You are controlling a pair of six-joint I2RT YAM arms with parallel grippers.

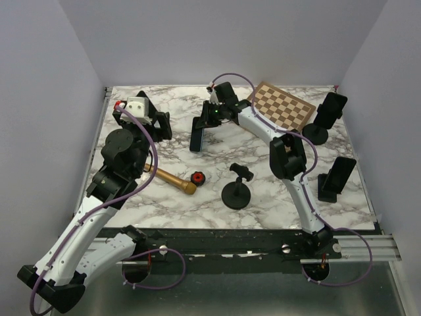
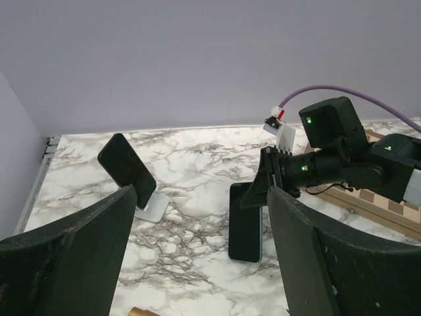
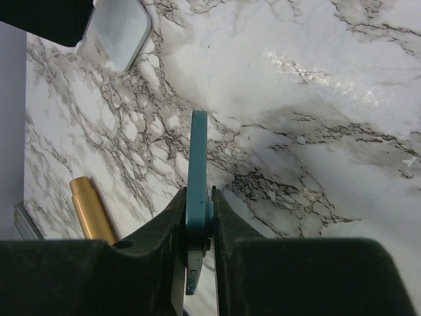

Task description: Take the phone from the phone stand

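Right wrist view shows the right gripper (image 3: pixel 197 201) squeezing the phone (image 3: pixel 197 151) on its two flat faces. The phone's low end is at or near the table (image 1: pixel 164 197). I think the phone is already off the stand (image 1: pixel 235 191), which sits at 5 o'clock from it. Lower it slowly, lay it flat, then let go. The right arm reaches far toward 11 o'clock, wrist tipped down. The left gripper (image 2: pixel 200 197) is spread wide and holds nothing.
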